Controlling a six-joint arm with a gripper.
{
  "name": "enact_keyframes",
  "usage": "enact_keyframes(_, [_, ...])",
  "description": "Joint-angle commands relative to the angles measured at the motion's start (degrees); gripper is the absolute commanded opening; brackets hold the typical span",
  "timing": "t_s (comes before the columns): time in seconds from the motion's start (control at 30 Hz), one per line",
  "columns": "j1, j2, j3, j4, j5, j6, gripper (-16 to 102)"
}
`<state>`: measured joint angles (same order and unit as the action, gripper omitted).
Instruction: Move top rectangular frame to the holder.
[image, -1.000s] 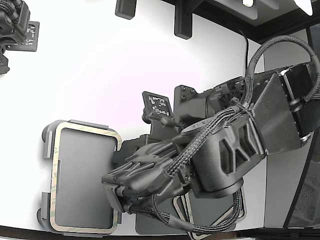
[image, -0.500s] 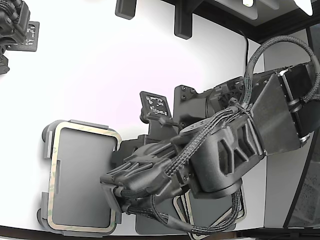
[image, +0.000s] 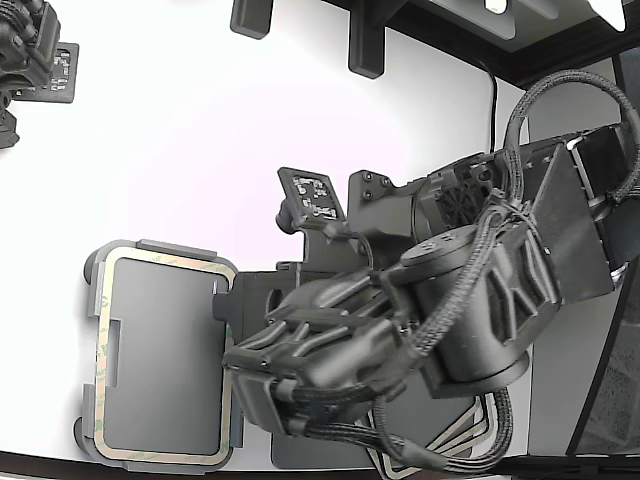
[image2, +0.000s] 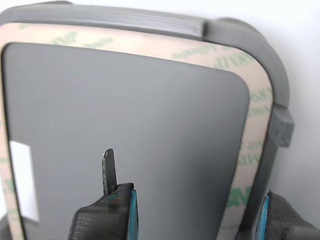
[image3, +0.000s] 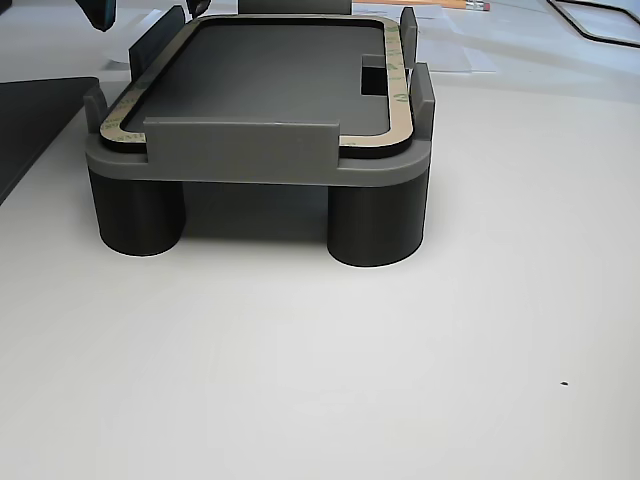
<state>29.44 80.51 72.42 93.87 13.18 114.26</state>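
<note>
At the exterior view's left, the holder (image: 93, 300) sits on the white surface (image: 180, 130), a light grey plate with raised edge tabs. The top rectangular frame (image: 170, 263) lies flat on it, seated inside the tabs — its beige-cream mottled face up, the holder's darker floor showing through the opening. The other view shows the same from low down: the holder (image3: 260, 165) stands on round dark legs, the frame (image3: 398, 95) resting level on its top between the tabs. In the wrist view the frame (image2: 257, 130) runs around the grey plate, with the holder's rim (image2: 280, 127) outside it. The gripper (image2: 197, 212) hangs above the frame's corner, its jaws spread wide and grasping nothing — one finger tip over the plate's floor, the other beyond the frame's edge. To the exterior view's right, the black arm (image: 470, 300) with its braided cables fills the scene.
</note>
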Motion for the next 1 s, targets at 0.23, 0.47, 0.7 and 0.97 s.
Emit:
enact_keyframes(0.23, [-0.4, 22.2, 12.5, -9.6, 12.8, -29.8, 100])
enact_keyframes(0.47, [-8.2, 43.5, 27.9, -20.8, 9.4, -63.8, 100])
enact_keyframes(0.7, [-22.1, 60.1, 45.4, -30.1, -4.7, -92.9, 100])
enact_keyframes(0.97, [-28.8, 70.4, 57.3, -34.6, -7.5, -104.8, 100])
